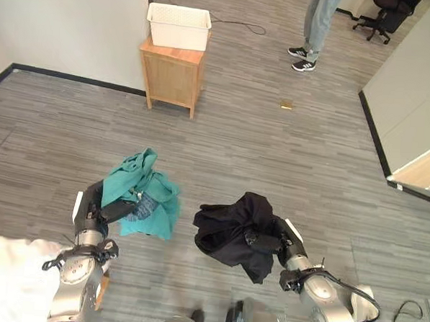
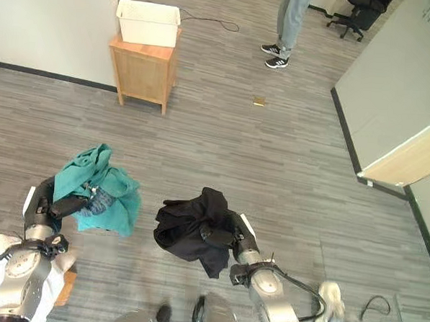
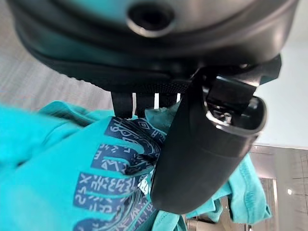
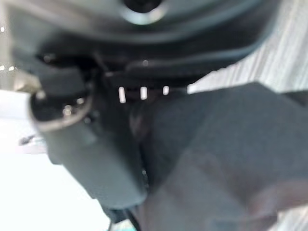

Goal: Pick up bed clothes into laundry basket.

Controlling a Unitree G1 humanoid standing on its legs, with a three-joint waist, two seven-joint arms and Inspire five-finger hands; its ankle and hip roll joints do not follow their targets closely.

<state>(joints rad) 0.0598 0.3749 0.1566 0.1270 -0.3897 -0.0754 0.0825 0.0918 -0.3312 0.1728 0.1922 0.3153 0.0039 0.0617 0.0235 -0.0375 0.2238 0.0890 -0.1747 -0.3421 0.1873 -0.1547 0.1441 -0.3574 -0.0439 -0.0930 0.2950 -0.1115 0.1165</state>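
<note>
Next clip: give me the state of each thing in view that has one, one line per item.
Teal cotton garment with blue patterned print: bunched, held off the floor.
Black fabric garment: crumpled, held off the floor.
Left hand: closed on the teal garment.
Right hand: closed on the black garment.
White plastic laundry basket: upright on the wooden cabinet, contents not visible.
Small wooden cabinet: standing against the wall.

Overhead stereo pair; seemingly point-blank wrist cameras.
</note>
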